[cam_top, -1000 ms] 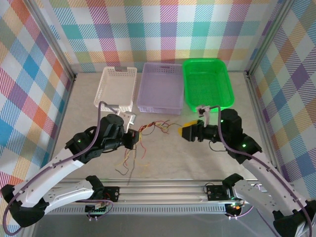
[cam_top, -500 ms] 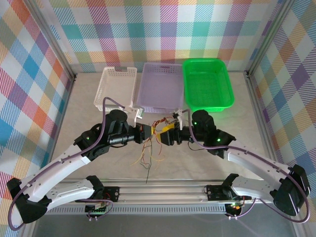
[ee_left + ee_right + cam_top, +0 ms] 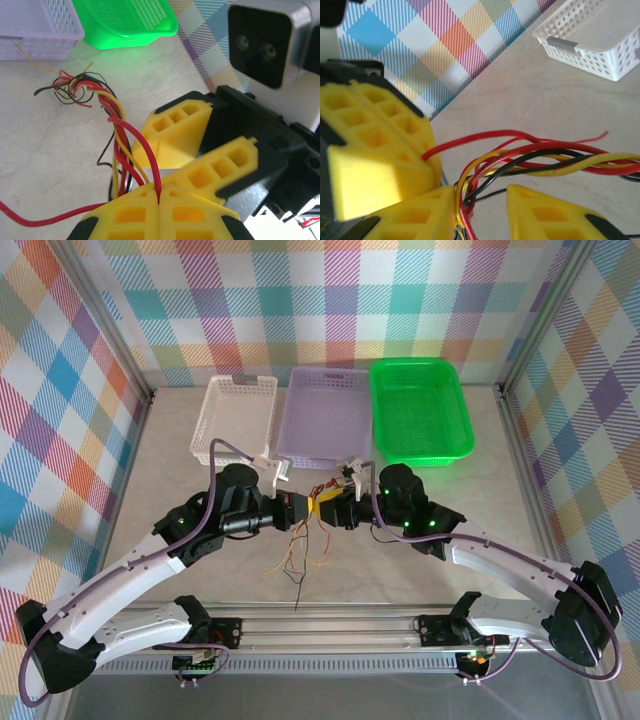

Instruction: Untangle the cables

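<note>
Left wrist, cables [image 3: 121, 137] pinched btwn L jaws

Left gripper [image 3: 159, 212] cropped by the left wrist view's bottom edge, cables [image 3: 106, 98] vanishing between its jaws, white basket [image 3: 592, 47] cut off at the right wrist view's upper right, top-view strands too fine to separate.
</note>
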### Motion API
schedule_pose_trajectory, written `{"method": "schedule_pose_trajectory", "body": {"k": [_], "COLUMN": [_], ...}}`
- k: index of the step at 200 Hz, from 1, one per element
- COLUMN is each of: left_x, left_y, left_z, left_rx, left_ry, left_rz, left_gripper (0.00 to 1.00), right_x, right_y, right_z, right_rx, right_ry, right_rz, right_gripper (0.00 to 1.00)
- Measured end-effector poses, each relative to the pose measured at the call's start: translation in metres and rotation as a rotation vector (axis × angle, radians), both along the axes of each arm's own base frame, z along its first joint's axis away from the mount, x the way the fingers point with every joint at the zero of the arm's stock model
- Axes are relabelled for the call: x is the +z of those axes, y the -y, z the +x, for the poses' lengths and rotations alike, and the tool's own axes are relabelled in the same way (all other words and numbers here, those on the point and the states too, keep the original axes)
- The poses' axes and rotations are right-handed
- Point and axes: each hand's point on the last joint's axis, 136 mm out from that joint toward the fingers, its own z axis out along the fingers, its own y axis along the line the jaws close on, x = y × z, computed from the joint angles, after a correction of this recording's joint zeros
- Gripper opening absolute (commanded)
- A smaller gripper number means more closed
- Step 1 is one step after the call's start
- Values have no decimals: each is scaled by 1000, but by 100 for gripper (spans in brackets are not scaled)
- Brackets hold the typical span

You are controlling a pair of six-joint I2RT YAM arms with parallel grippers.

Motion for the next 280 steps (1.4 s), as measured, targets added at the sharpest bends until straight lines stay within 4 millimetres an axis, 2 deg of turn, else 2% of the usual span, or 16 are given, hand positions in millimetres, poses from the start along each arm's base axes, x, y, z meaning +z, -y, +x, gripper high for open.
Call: {"method": "schedule_pose_trajectory", "body": {"k": [22, 35, 69, 104, 150, 201, 226, 257, 270, 280], "left_x": [0, 1, 5, 23, 28, 24, 15, 6, 5, 4], "left_y": [-1, -2, -11, -28, -49, -71, -89, -113, -117, -118], "left_z": [-1, -2, -6, -17, -24, -26, -21, -14, -14, -14], "left_rx": [0, 1, 7, 4, 10, 18, 63, 136, 149, 149], "left_ry": [1, 4, 29, 86, 138, 178, 183, 184, 184, 182], "left_rz": [-1, -2, 12, 38, 124, 252, 343, 448, 461, 461], "left_gripper": [0, 0, 0, 0, 0, 0, 0, 0, 0, 0], "right_x": [-7, -8, 0, 2, -3, 9, 3, -10, -10, -8], "right_y": [0, 0, 9, 34, 78, 157, 193, 217, 218, 212], "right_z": [0, 0, 1, 12, 29, 47, 53, 52, 51, 49], "right_rx": [-2, -5, -51, -184, -360, -605, -725, -797, -797, -759], "right_ry": [-8, -8, 32, 66, 68, 53, 15, -52, -68, -73], "right_rz": [-4, -4, -11, -68, -149, -163, -188, -222, -210, -183], "right_gripper": [12, 0, 0, 0, 0, 0, 0, 0, 0, 0]}}
